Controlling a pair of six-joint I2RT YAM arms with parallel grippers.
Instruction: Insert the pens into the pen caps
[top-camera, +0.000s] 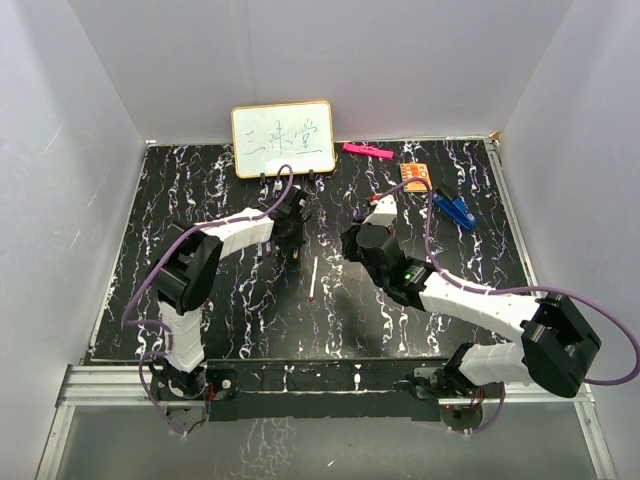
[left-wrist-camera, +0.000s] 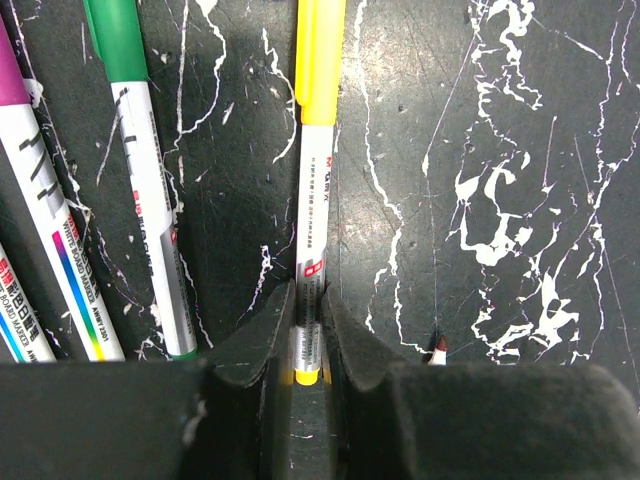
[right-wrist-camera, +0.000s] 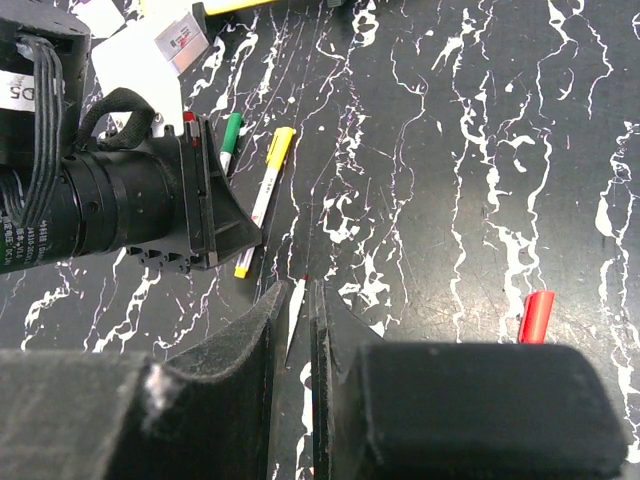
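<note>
My left gripper (left-wrist-camera: 308, 300) is shut on a white pen (left-wrist-camera: 318, 170) with its yellow cap (left-wrist-camera: 320, 50) on, lying on the table; it also shows in the top view (top-camera: 293, 238). Beside it lie a green-capped pen (left-wrist-camera: 150, 200) and a purple-capped pen (left-wrist-camera: 45, 230). My right gripper (right-wrist-camera: 293, 295) is closed to about a pen's width, high above an uncapped white pen (right-wrist-camera: 299, 305) with a red tip, which also shows in the top view (top-camera: 316, 275). A loose red cap (right-wrist-camera: 537, 316) lies on the table to the right of it.
A small whiteboard (top-camera: 283, 138) stands at the back. A pink flat bar (top-camera: 367, 151), an orange card (top-camera: 415, 173) and a blue clip-like object (top-camera: 455, 208) lie at the back right. White walls enclose the black marbled table (top-camera: 200, 310).
</note>
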